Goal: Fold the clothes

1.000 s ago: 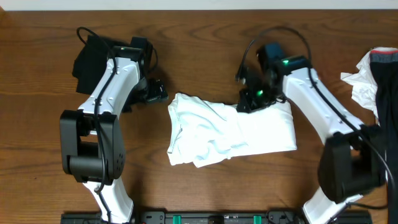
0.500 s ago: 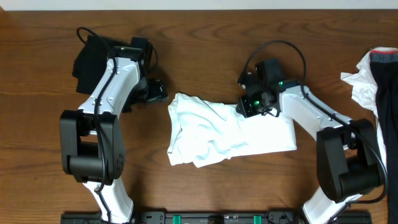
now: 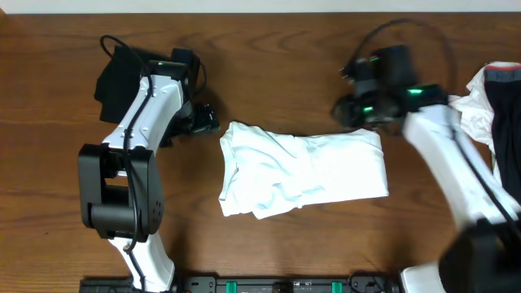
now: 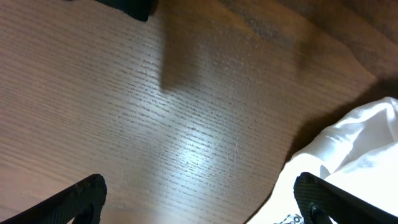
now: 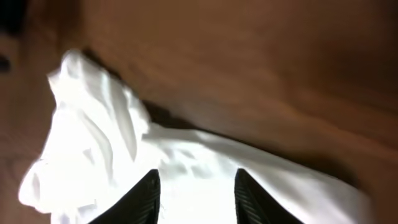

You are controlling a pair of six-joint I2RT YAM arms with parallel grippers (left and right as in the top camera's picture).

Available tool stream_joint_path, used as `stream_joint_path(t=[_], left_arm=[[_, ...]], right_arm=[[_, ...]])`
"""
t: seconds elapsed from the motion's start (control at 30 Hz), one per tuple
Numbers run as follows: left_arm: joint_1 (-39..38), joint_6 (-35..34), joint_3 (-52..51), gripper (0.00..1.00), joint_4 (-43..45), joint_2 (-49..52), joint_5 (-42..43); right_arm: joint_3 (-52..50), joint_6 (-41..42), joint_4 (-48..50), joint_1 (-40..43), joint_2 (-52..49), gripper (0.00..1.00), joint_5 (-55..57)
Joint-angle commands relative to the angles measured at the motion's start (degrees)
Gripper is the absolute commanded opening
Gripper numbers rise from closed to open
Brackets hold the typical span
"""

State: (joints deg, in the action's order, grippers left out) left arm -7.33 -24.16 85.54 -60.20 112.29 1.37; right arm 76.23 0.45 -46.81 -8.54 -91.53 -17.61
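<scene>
The white T-shirt (image 3: 305, 172) lies folded into a rough rectangle in the middle of the table, its left part wrinkled. My right gripper (image 3: 348, 109) hovers just beyond the shirt's far right corner. In the right wrist view its jaws stand apart over the white cloth (image 5: 118, 149), and the right gripper (image 5: 196, 198) holds nothing. My left gripper (image 3: 208, 122) stays wide open just left of the shirt's far left corner. In the left wrist view the left gripper (image 4: 202, 199) is over bare wood, with the shirt's edge (image 4: 360, 140) by the right finger.
A black garment (image 3: 116, 77) lies bunched at the far left, behind the left arm. A heap of white and dark clothes (image 3: 487, 102) sits at the right edge, close to the right arm. The table (image 3: 269, 73) is brown wood.
The right gripper has opened and drawn back from above the shirt's far edge to the right and up. The left arm has not moved.
</scene>
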Motion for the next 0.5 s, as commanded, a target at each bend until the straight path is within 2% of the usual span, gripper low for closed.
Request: stream_joint_path(t=[0.0, 0.13, 0.2, 0.3, 0.47], left_arm=[[0.04, 0.09, -0.31, 0.98, -0.33, 0.76, -0.11], [0.04, 0.09, -0.31, 0.98, -0.31, 0.76, -0.09], [0.04, 0.09, -0.31, 0.98, -0.31, 0.76, -0.09], [0.04, 0.09, -0.31, 0.98, -0.31, 0.76, -0.09], [0.04, 0.09, -0.31, 0.98, -0.33, 0.76, -0.09]], right_arm=[[1.07, -0.39, -5.84, 6.14, 6.12, 0.47, 6.69], [0.9, -5.05, -14.14, 14.43, 8.46, 0.57, 8.39], [0.5, -6.32, -17.03, 19.17, 8.15, 0.58, 7.72], [-1.36, -7.45, -16.79, 24.7, 7.45, 0.57, 0.07], [-7.65, -9.66, -11.45, 29.49, 5.99, 0.59, -5.25]])
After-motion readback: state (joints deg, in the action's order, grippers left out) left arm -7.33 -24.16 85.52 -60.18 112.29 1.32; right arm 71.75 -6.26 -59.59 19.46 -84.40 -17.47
